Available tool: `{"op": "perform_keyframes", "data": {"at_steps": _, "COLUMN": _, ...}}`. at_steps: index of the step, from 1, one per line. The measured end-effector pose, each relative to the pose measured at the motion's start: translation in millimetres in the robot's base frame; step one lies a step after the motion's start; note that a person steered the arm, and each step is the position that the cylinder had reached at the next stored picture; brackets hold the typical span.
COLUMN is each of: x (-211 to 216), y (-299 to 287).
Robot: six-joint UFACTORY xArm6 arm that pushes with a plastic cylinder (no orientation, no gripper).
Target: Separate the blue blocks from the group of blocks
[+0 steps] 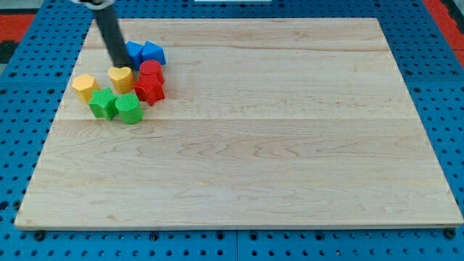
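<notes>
My tip (pixel 119 64) is moving at the view's upper left, right beside the left edge of a blue block (pixel 135 52) and just above a yellow heart block (pixel 121 77). A second blue block, triangular (pixel 153 52), lies against the first on its right. Below them sit a red round block (pixel 151 71) and a red star block (pixel 149 90). A yellow hexagon block (pixel 84 86) lies further left. A green star block (pixel 102 103) and a green round block (pixel 128 108) sit at the bottom of the group.
The blocks lie on a pale wooden board (pixel 275 145) set on a blue pegboard table (pixel 14 109). The rod (pixel 109 32) slants up to the view's top left.
</notes>
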State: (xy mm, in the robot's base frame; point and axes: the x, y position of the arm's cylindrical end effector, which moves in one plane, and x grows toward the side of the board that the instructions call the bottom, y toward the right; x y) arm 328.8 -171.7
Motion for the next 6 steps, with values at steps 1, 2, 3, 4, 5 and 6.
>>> {"op": "perform_keyframes", "data": {"at_steps": 1, "x": -3, "y": 4}}
{"op": "perform_keyframes", "data": {"at_steps": 2, "x": -3, "y": -44}}
{"op": "perform_keyframes", "data": {"at_steps": 3, "x": -17, "y": -59}}
{"op": "perform_keyframes", "data": {"at_steps": 4, "x": -49, "y": -42}}
{"op": "perform_keyframes", "data": {"at_steps": 5, "x": -66, "y": -26}}
{"op": "perform_keyframes", "data": {"at_steps": 6, "x": -66, "y": -63}}
